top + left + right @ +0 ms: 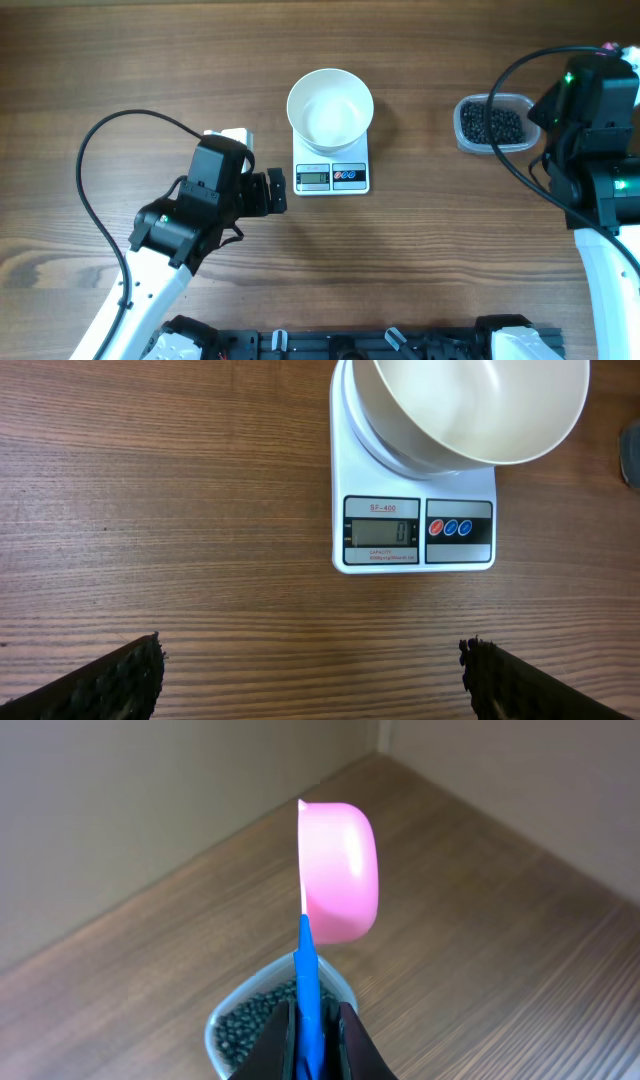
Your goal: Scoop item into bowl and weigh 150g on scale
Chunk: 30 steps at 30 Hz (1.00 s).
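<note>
The white bowl stands empty on the small white scale, whose display reads zero. The item, small black beans, fills a clear tub to the right of the scale. My left gripper hovers open just left of the scale's front, with nothing between its fingers. My right gripper is shut on the blue handle of a pink scoop. It is held up above the beans, and the scoop's cup is turned on its side.
The bowl overhangs the scale on the wooden table. The right arm covers the tub's right side in the overhead view. A black cable loops at the left. A plain wall rises behind the tub.
</note>
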### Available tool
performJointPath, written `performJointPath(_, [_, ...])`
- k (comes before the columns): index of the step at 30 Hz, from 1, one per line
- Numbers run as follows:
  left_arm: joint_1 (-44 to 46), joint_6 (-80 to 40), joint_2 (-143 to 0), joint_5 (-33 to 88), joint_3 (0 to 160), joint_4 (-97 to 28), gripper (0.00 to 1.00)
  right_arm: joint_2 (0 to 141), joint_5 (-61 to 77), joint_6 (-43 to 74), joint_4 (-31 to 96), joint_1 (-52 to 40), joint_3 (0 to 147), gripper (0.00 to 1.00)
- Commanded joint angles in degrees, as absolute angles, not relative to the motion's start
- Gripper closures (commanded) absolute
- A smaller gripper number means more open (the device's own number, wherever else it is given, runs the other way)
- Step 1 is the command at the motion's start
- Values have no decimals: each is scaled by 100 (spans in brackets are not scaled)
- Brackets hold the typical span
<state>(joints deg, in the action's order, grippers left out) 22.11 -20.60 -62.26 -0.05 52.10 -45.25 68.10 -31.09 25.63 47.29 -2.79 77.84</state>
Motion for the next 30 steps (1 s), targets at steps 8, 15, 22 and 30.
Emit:
performJointPath(8, [2185,-1973,-6248,60,5218,-4530,0,6805,-1887,1306,4423,-255,7918,96])
performJointPath(15, [2185,-1970,-6248,60,5218,-4530,0,6803,-1385,1380,4626,-255,7918,96])
performJointPath(22, [2185,-1970,-6248,60,5218,-4530,0,6805,-1304,1498,4370,-255,7918,96])
performJointPath(30, [2191,-1966,-6248,237,5218,-4123,0,6805,-1179,1420,4687,-255,7918,96])
